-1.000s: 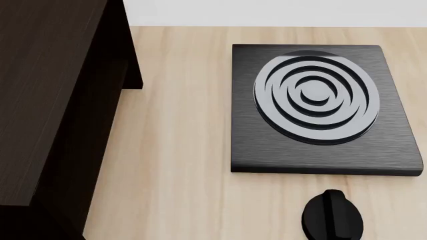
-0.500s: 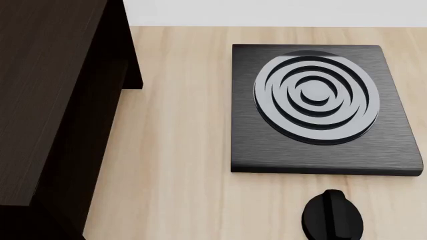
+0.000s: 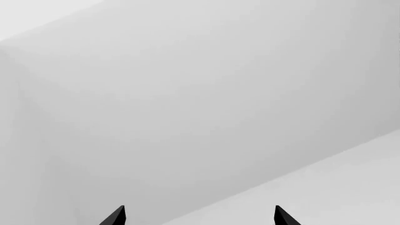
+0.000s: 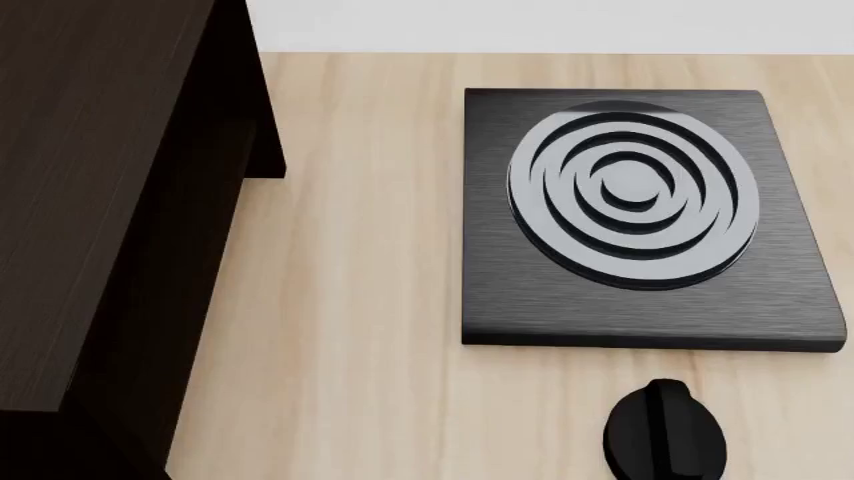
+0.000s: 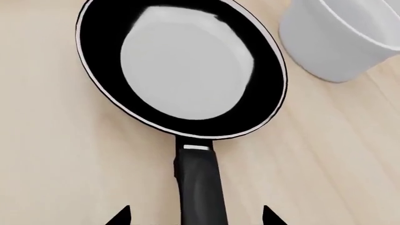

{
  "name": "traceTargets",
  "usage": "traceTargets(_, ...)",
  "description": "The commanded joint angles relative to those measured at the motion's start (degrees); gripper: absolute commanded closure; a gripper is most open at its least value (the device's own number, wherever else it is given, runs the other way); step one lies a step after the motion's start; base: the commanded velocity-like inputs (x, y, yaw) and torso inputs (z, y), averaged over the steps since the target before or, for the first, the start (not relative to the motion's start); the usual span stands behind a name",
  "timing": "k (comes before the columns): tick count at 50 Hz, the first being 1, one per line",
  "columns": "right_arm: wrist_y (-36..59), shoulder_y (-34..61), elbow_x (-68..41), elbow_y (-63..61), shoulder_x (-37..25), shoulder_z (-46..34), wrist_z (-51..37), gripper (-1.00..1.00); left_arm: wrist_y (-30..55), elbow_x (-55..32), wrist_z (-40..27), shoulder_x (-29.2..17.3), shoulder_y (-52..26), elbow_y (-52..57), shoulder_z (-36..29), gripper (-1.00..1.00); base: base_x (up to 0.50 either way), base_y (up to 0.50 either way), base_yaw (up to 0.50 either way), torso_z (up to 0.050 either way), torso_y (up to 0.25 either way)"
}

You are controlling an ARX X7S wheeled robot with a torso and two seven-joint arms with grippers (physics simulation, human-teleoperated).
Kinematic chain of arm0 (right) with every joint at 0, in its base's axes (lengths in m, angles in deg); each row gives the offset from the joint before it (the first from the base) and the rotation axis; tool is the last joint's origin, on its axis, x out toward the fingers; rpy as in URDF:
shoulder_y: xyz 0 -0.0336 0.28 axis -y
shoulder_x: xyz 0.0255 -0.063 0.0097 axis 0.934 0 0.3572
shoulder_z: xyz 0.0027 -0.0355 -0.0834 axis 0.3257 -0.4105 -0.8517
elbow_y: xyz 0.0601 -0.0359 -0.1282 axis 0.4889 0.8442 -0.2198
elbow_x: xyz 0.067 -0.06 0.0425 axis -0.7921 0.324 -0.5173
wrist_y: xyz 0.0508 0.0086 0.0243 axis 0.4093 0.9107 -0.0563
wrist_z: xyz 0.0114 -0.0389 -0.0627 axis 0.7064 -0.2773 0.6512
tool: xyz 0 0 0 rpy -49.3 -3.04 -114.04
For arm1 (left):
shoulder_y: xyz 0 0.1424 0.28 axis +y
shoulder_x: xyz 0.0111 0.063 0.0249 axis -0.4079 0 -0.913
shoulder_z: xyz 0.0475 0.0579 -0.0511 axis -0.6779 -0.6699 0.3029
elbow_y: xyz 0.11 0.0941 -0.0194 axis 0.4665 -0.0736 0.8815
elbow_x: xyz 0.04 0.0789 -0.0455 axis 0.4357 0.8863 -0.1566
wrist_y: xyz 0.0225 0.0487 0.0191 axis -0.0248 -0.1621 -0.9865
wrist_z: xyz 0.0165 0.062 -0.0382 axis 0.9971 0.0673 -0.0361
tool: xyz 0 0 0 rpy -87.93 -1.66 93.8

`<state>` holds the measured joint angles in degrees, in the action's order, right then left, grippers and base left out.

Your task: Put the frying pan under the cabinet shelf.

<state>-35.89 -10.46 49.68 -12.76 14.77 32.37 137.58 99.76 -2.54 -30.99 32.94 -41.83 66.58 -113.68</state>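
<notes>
Black and glossy, the frying pan (image 5: pixel 181 70) lies flat on the light wood table (image 5: pixel 50 154), seen only from the right wrist camera, its pale reflective inside facing up and its long handle running back toward that camera. The right gripper (image 5: pixel 195 216) hangs over the handle with both dark fingertips (image 5: pixel 119 216) spread wide, one on each side of the handle and not touching it, so nothing is being held. A white round pot (image 5: pixel 340 40) stands just beside the pan's rim, close but apart from it. The left gripper (image 3: pixel 198 215) is spread wide too, holding nothing, pointed at plain pale grey surfaces. From the head camera the cabinet shelf (image 4: pixel 94 200) fills the left side as a big near-black wooden block on the table, a black burner plate (image 4: pixel 627 215) with grey rings sits to its right, well apart, and a black knob (image 4: pixel 665 432) sits near the plate's near edge. No pan in that view.
</notes>
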Motion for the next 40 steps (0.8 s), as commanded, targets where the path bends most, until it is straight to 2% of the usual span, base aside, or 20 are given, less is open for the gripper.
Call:
traceTargets(1,-1.36,0.21,-1.25,3.69,-0.3,0.47,-1.98,-1.0,0.14,-0.46,-0.22,-0.19,-0.47,0.35,0.03,-1.0,0.0,0.0,0.0,0.0,0.0)
traceTargets(15,-3.06,0.37,-2.71,8.24,-0.59,1.16,-4.35,-1.0,-0.58,-0.62,-0.17,-0.51,-0.32,0.05,-0.39,-1.0,0.0,0.0,0.0,0.0,0.0)
traceTargets(16,-2.67,0.83,-3.07,7.63,-0.35,1.65,-4.28,1.0,-0.52,-0.7,-0.26,-0.61,-0.25,0.19,-0.25,-1.0,0.0,0.0,0.0,0.0,0.0)
traceTargets(31,2.2,1.08,-0.11,-3.33,-0.32,-2.07,0.74,1.0,1.23,-1.76,-0.91,-1.4,-1.63,1.52,0.67,-1.0,0.0,0.0,0.0,0.0,0.0)
traceTargets(40,7.76,4.0,3.98,-9.77,-2.82,-7.08,4.94,1.0,3.27,-2.81,-1.31,-2.16,-3.2,3.07,1.7,-1.0,0.0,0.0,0.0,0.0,0.0)
